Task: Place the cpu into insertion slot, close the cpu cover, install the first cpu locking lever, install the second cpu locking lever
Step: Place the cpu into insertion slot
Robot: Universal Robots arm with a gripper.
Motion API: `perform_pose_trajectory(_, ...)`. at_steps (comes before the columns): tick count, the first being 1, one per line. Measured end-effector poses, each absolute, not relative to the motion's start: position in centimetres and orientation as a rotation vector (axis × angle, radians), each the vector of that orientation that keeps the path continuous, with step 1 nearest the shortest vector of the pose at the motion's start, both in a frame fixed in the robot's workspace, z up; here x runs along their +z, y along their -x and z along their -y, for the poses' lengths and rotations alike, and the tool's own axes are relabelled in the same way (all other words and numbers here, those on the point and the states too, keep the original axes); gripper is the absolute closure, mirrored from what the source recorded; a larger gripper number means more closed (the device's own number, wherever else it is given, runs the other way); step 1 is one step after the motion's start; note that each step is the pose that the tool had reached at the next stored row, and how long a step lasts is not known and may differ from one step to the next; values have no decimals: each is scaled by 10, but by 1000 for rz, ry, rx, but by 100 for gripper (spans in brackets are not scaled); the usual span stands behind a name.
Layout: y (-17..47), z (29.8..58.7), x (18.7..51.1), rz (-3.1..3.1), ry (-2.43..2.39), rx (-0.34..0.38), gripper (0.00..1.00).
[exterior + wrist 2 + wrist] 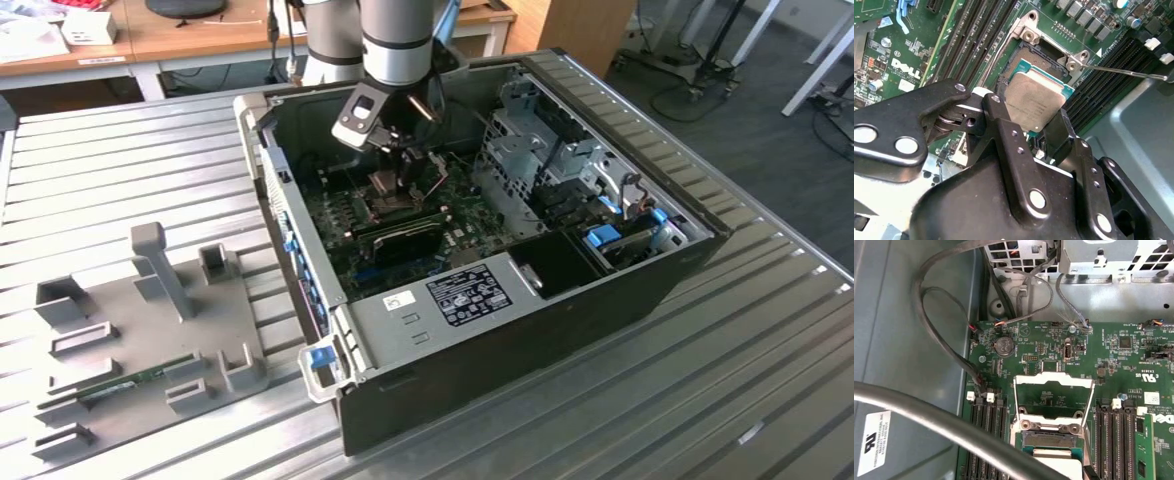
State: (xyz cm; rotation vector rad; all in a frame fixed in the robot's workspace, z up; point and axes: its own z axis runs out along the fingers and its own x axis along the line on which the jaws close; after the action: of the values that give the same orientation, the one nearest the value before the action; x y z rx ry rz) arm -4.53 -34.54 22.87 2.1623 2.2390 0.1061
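In the second wrist view, my gripper point(1026, 109) is shut on the cpu point(1035, 100), a grey-topped square chip held by two opposite edges between black fingers point(999, 117). The chip hangs tilted just over the insertion slot point(1031, 52), whose dark pin field shows beyond it. In the first wrist view the cpu cover point(1053, 379) stands swung open behind the insertion slot point(1046, 439), with the cpu point(1061, 466) at the slot's near side. A thin locking lever point(1124, 72) sticks out sideways, unlatched. In the exterior view the gripper point(398, 152) is inside the computer case above the motherboard point(461, 225).
Long dark memory slots point(979, 40) flank the socket on both sides. Loose cables point(944, 340) loop along the case wall point(899, 340). A drive cage point(541, 150) stands on the exterior view's right. A grey fixture plate point(147, 310) lies on the table outside the case.
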Motion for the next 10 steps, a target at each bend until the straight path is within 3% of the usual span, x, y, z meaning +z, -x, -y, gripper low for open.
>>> perform_pose_trajectory(10, 45, 345, 225, -2249, -2151, 108, 46)
